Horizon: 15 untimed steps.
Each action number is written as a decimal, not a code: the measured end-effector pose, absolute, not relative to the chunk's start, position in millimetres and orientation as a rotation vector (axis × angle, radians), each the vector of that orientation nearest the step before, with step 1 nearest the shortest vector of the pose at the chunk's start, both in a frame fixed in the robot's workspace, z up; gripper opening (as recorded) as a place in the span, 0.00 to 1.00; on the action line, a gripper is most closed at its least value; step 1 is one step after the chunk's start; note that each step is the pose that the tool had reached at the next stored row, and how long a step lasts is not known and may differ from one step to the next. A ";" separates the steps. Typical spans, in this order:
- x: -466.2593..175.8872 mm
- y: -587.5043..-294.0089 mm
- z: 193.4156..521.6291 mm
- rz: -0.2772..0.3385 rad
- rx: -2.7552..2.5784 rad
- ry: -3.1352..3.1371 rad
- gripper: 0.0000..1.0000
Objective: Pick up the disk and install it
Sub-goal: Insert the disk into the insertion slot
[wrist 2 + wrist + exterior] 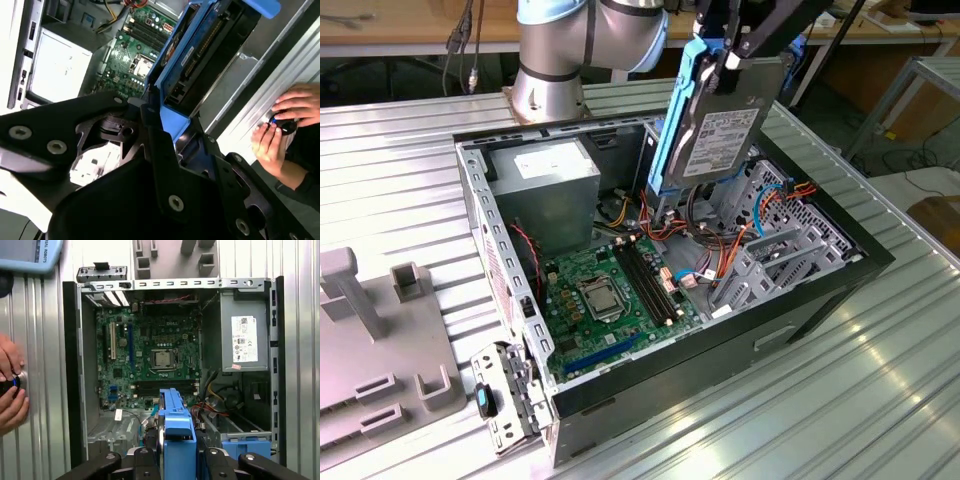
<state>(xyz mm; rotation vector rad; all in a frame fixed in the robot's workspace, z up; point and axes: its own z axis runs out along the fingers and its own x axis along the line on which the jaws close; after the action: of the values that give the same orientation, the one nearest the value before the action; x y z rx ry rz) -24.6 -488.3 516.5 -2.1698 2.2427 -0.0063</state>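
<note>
The disk (718, 125), a dark grey drive in a bright blue carrier (672, 120), hangs tilted on edge above the back of the open computer case (650, 385). My gripper (731, 55) is shut on its upper end. In the second wrist view the black fingers (150, 125) clamp the blue carrier (175, 55), with the green motherboard (132, 65) beyond it. In the first wrist view the carrier's blue edge (175, 427) sticks out between the gripper parts, over the case's cable area beside the grey drive cage (235, 427).
The case holds a motherboard (610, 290), a grey power supply (545, 175), coloured cables and metal drive bays (775, 250). A person's hands (285, 120) rest on the ribbed metal table (840, 400) beside the case. A grey fixture block (380, 350) lies at the exterior view's left.
</note>
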 end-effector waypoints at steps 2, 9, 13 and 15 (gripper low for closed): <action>-18.1 -510.9 515.4 -0.006 -2.170 2.243 0.37; -3.7 -522.8 512.7 -0.006 -2.170 2.243 0.37; 10.4 -522.9 510.7 -0.006 -2.170 2.243 0.37; 15.1 -523.1 509.9 -0.006 -2.171 2.242 0.37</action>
<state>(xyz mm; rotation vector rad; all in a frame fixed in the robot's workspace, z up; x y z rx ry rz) 15.1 -523.1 509.9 -2.1706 2.2424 -0.0063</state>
